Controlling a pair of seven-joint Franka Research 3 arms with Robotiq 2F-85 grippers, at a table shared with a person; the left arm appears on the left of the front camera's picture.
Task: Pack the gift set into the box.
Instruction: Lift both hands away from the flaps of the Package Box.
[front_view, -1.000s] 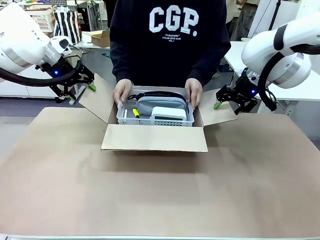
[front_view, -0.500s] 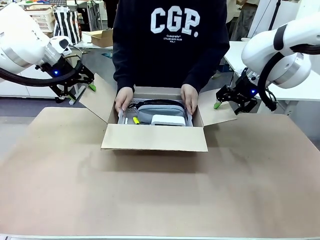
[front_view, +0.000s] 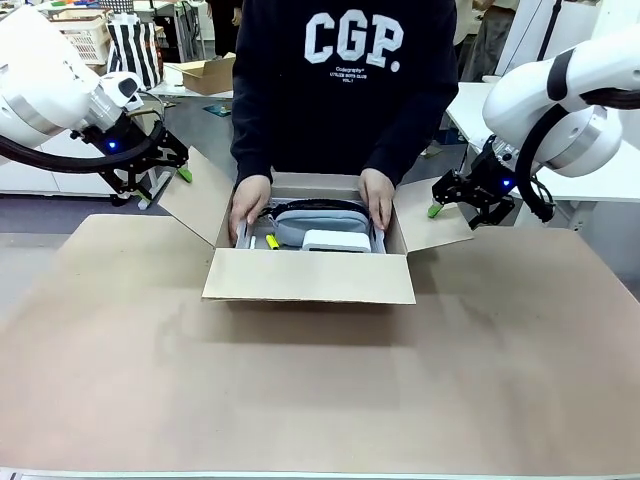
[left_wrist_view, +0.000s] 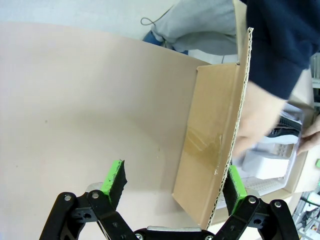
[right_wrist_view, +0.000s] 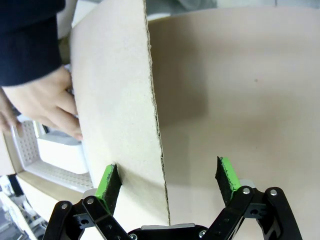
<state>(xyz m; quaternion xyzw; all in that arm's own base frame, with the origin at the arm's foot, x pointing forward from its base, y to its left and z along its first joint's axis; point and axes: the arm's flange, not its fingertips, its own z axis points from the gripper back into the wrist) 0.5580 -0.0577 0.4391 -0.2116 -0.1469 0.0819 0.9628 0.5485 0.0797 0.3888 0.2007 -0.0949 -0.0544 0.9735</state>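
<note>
Now the person's hands (front_view: 250, 200) have lowered the white tray holding the grey pouch (front_view: 308, 222) and white case (front_view: 336, 241) into the box (front_view: 308, 275), nearly packed, while the left gripper (front_view: 160, 176) and right gripper (front_view: 452, 200) hover open, empty.

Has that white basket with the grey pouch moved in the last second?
Yes. The white basket has gone down into the box: before, its mesh front showed above the near flap; now that flap hides it, the person's hands holding it.
</note>
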